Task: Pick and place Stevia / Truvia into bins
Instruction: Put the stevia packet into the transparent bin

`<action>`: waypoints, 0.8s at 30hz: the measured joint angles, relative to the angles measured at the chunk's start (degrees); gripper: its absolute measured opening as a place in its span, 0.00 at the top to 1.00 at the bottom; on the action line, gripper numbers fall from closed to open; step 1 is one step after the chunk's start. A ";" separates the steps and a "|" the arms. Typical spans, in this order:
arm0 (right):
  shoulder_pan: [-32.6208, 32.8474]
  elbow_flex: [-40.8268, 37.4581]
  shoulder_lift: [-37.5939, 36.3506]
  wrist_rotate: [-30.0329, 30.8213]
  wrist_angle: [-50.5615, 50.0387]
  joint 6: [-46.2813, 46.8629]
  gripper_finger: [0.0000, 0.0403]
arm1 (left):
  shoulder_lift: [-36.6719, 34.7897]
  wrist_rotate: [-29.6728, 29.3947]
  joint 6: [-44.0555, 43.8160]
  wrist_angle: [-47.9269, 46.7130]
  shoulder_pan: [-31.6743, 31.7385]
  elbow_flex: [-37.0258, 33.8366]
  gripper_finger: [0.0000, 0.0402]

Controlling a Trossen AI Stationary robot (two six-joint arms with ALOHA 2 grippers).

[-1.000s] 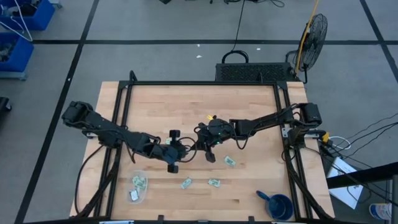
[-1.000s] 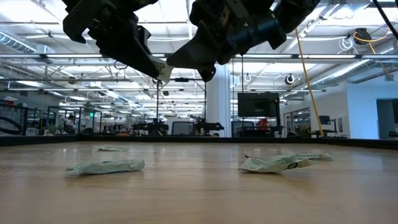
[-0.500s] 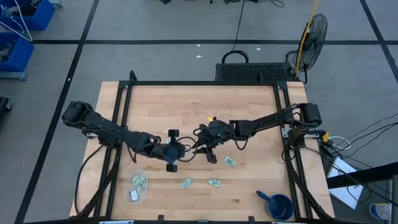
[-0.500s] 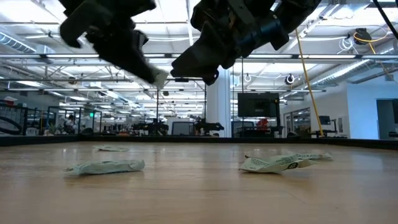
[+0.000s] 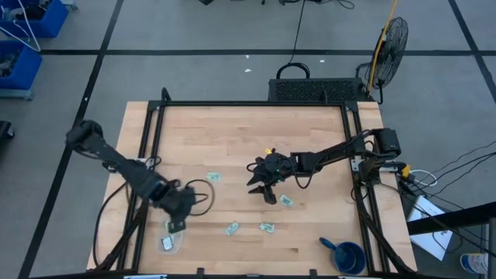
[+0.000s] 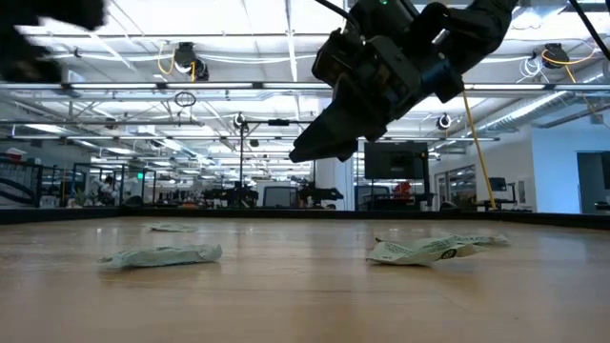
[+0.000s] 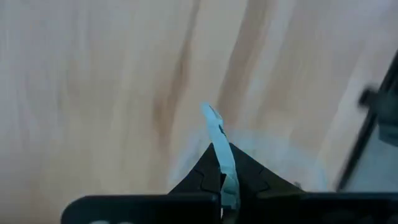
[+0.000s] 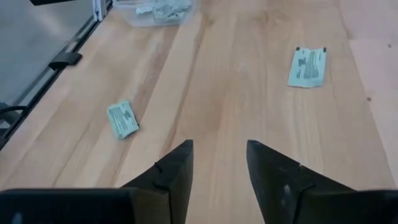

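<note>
My left gripper (image 5: 175, 223) is at the near left, by the far rim of the clear bin (image 5: 170, 239), and is shut on a pale green Stevia sachet (image 7: 214, 124). The bin holds a few sachets (image 8: 155, 9). My right gripper (image 5: 260, 189) hangs open above the table's middle with nothing between its fingers (image 8: 174, 171). Several loose sachets lie flat on the wood: one (image 5: 213, 177) left of the right gripper, one (image 5: 286, 201) just right of it, and two (image 5: 232, 229) (image 5: 266, 227) toward the near edge. My left gripper pinches the sachet between its two fingers (image 7: 202, 177), by the end (image 7: 229, 177) nearest the gripper. The sachet shows edge-on and sticks out past the fingertips, its free end (image 7: 208, 112) bent a little. It is lifted clear of the table.
A dark blue cup (image 5: 346, 256) with a handle stands at the near right corner. Black frame rails (image 5: 151, 147) run along the table's left, right and far sides. Bare wood stretches across the far half.
My left gripper has swung away from the right gripper at the table's middle toward the near left, up to the bin. The sachet that stood between the two grippers has gone with it. My right gripper has drawn back slightly toward the right and dipped lower.
</note>
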 joint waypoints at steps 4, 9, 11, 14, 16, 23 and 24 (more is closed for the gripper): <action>0.00 0.00 0.00 0.00 0.54 -0.04 0.64 | 0.03 4.53 -13.15 -3.69 -5.50 -0.17 0.97; -0.02 0.00 0.00 0.00 0.45 -0.03 0.64 | 1.12 3.93 -17.08 -2.03 -9.48 -0.17 0.95; -0.02 0.00 0.00 0.00 0.47 -0.01 0.64 | 1.70 4.95 -18.06 -2.03 -10.29 -0.17 0.96; -0.02 0.00 0.00 0.00 0.45 -0.01 0.64 | 2.41 5.03 -18.10 -2.10 -10.89 -0.17 0.97; 0.00 0.00 0.00 0.00 0.47 -0.01 0.65 | 2.82 3.99 -18.71 -2.52 -10.85 -0.17 0.96; 0.39 0.00 0.00 -0.22 0.38 -0.23 0.63 | 4.59 3.05 -22.30 -3.15 -9.41 -0.20 0.78; 0.56 0.00 0.00 -0.22 0.36 -0.29 0.62 | 4.83 2.76 -21.67 -3.15 -9.11 -0.20 0.76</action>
